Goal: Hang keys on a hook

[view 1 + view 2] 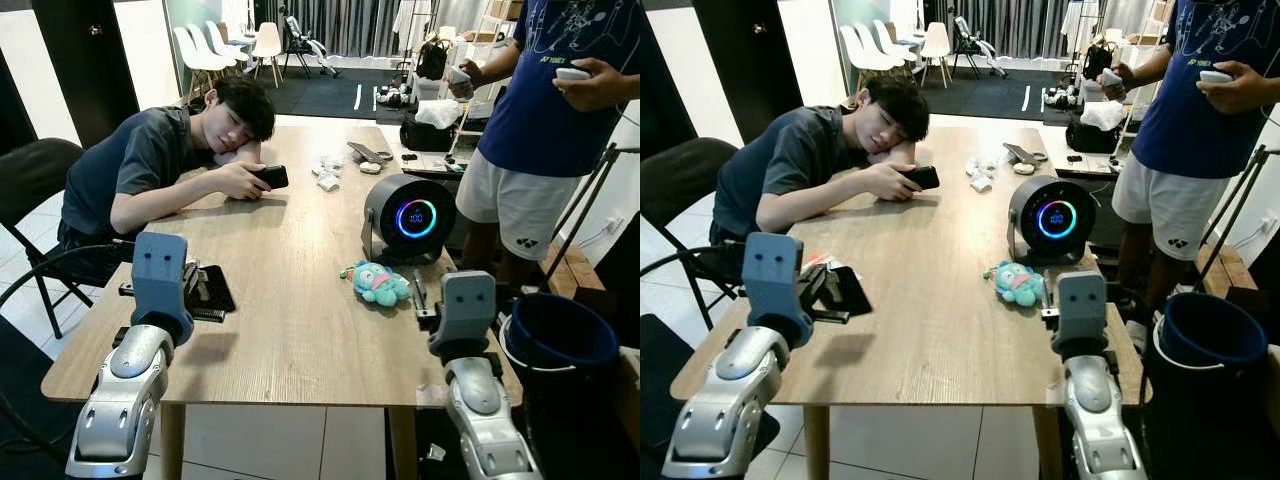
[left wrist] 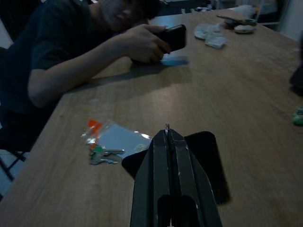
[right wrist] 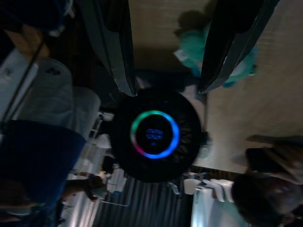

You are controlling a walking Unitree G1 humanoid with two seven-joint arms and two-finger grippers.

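A seated person (image 1: 150,165) is leaning over the far left edge of the table (image 1: 290,300), head resting on one arm, and is holding a dark phone (image 1: 270,176) just above the tabletop.

The left gripper (image 2: 167,137) is hovering over the near left part of the table. Its two black fingers are pressed together, with a small piece of metal between their tips. In the left wrist view the keys (image 2: 102,154) are lying flat on the wood beside a clear plastic bag (image 2: 118,139) with an orange tag, just to one side of the closed fingers and not touching them. A flat black object (image 2: 206,156) is lying under and behind the fingertips. Which of these items carries the hook cannot be determined.

Toward the far middle of the table, crumpled wrappers (image 1: 326,172) and small dark items are lying.

A teal plush toy (image 1: 376,283) is lying on the right half of the table, just in front of a round black device (image 1: 407,218) with a glowing ring display.

The right gripper (image 3: 168,71) is hanging above the near right edge of the table. Its fingers are spread apart and empty, framing the round device and the plush toy in the right wrist view.

A standing person (image 1: 545,110) is at the far right, holding a white controller in each hand. A blue bucket (image 1: 560,340) is standing on the floor beside the right corner of the table.
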